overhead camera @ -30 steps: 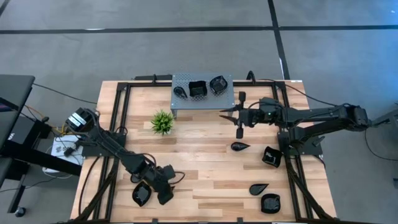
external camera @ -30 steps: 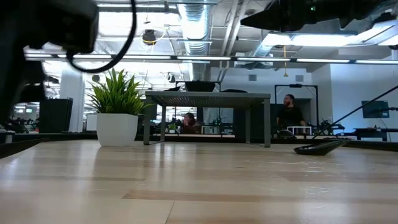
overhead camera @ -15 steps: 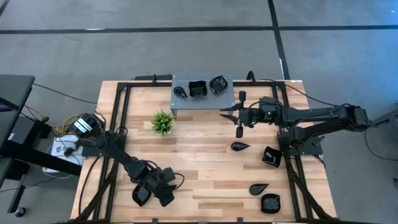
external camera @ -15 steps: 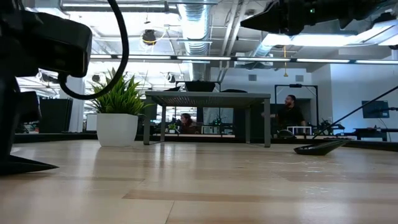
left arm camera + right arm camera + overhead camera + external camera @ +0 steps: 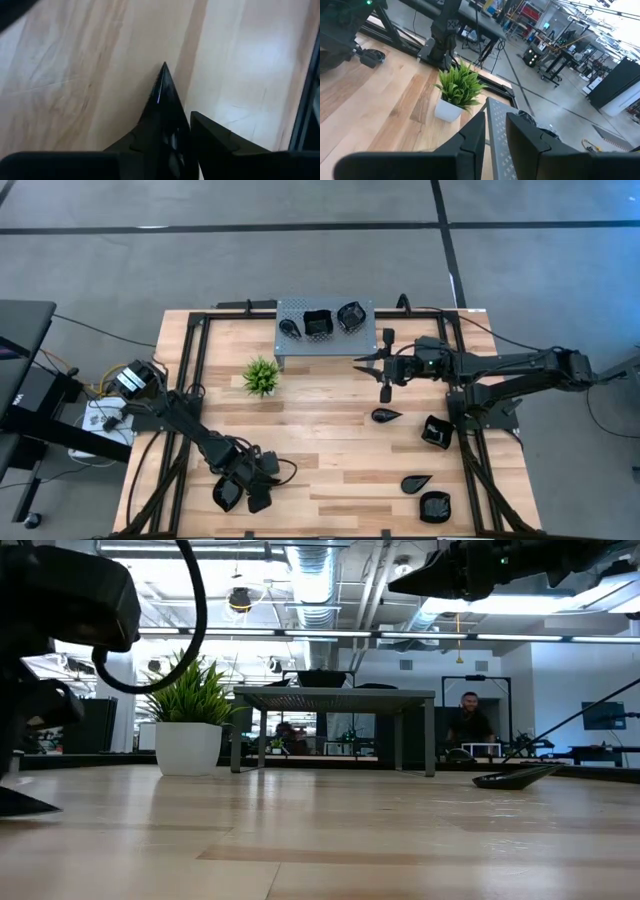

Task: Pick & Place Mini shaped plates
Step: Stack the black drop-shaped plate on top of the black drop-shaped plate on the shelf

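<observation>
The left gripper point(image 5: 262, 498) is at the table's point(image 5: 330, 450) near edge, its jaws part open around a pointed black plate point(image 5: 162, 115) beside another plate point(image 5: 226, 494). Four plates lie at the near right point(image 5: 418, 481). The right gripper point(image 5: 368, 364) hovers beside the grey stand point(image 5: 325, 345), jaws narrow and holding nothing. Three plates point(image 5: 318, 323) rest on the stand.

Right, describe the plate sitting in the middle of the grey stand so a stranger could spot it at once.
Find the grey perforated stand at the far edge of the wooden table, just beyond the small green plant. Three black plates sit in a row on top. Take the middle plate: it is squarish and the largest, while the left plate is narrow and the right plate rounder.
</observation>
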Motion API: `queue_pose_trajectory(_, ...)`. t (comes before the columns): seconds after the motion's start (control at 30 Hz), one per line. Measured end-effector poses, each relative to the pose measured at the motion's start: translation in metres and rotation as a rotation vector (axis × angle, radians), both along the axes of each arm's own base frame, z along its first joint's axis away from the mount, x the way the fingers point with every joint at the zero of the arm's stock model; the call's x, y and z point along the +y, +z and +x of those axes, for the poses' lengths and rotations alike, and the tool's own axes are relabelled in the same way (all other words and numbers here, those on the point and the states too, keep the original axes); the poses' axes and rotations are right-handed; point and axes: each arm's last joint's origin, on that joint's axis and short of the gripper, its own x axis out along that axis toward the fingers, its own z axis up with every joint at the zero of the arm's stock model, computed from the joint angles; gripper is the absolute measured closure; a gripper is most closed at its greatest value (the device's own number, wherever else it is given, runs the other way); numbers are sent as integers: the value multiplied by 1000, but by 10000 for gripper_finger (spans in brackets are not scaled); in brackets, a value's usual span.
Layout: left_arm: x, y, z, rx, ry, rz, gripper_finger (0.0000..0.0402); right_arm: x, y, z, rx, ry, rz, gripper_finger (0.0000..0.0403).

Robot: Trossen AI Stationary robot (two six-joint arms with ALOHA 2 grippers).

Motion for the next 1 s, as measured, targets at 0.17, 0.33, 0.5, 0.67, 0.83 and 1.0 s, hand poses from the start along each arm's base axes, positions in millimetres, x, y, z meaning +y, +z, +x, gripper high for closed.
queue_pose_trajectory(0.17, 0, 0, 0, 5, -8, 5, 291, 0, 0, 0, 1, 0, 0, 331)
queue_pose_trajectory(0.33, 0, 0, -1, 9, -54, 6, 313, 0, 0, 0, 1, 0, 0, 331)
queue_pose_trajectory(0.5, -1, 0, -1, 5, -90, 11, 362, 0, 0, 0, 1, 0, 0, 331)
queue_pose_trajectory(0.67, -1, 10, 1, -56, -73, 28, 394, 0, 0, 0, 1, 0, 0, 331)
queue_pose_trajectory(0.83, -3, 53, 14, -289, -150, 118, 397, 0, 0, 0, -1, -2, 14, 331)
queue_pose_trajectory(1.0, 18, 99, 31, -506, -323, 296, 397, 0, 0, 0, -8, -8, 62, 331)
